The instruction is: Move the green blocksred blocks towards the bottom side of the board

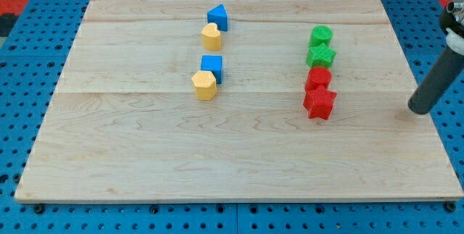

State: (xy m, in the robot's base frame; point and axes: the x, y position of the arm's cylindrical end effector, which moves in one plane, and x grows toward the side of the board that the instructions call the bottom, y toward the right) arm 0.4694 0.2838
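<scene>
Two green blocks and two red blocks stand in a touching column at the view's right of the wooden board [145,154]. From the top: a green round block [321,35], a green star block [321,55], a red round block [318,78] and a red star block [319,103]. My tip [418,109] is the lower end of the dark rod near the board's right edge. It stands well to the right of the red star block, at about its height in the view, touching no block.
Left of centre stand a blue pointed block [218,17] touching a yellow heart block [212,37], and below them a blue cube [212,67] touching a yellow hexagonal block [204,85]. A blue pegboard [29,60] surrounds the board.
</scene>
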